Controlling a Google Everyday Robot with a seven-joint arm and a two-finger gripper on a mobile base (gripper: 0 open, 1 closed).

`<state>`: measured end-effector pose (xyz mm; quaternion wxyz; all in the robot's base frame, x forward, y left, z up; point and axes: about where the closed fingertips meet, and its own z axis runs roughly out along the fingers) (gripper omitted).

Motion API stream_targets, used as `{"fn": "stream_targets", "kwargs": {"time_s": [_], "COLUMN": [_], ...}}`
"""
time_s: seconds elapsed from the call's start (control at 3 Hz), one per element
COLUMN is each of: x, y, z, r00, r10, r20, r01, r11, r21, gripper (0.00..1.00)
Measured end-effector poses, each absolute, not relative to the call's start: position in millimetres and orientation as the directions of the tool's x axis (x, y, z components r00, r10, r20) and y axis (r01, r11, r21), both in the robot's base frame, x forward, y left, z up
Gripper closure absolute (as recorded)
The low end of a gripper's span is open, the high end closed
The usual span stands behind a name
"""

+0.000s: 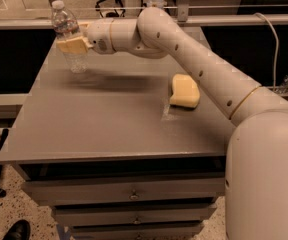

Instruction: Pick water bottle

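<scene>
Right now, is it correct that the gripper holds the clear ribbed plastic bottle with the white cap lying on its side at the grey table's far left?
Not quite: the camera view shows the clear ribbed plastic bottle upright, not on its side. The gripper does hold it at the grey table's far left.

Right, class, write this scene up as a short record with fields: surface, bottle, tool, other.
surface: grey table with drawers below
bottle: clear, white cap, upright, at the table's far corner
tool: at the bottle's middle, fingers shut on it
other: yellow sponge lying on the table, apart from the bottle
</scene>
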<state>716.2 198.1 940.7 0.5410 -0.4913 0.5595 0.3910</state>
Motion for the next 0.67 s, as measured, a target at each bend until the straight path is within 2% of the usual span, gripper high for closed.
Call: {"fn": "stream_targets", "kwargs": {"time_s": [0.33,0.67], "x": [704,690], "y": [165,129], "z": [972,1009], "r00": [0.097,0.127], "r10": [-0.119,-0.102], "r20": [-0.988,-0.987], "r01": [-0.962,-0.945], "r11": [0.243,0.288], "r21": [-0.124,-0.152], "gripper": [1.0,1.0]}}
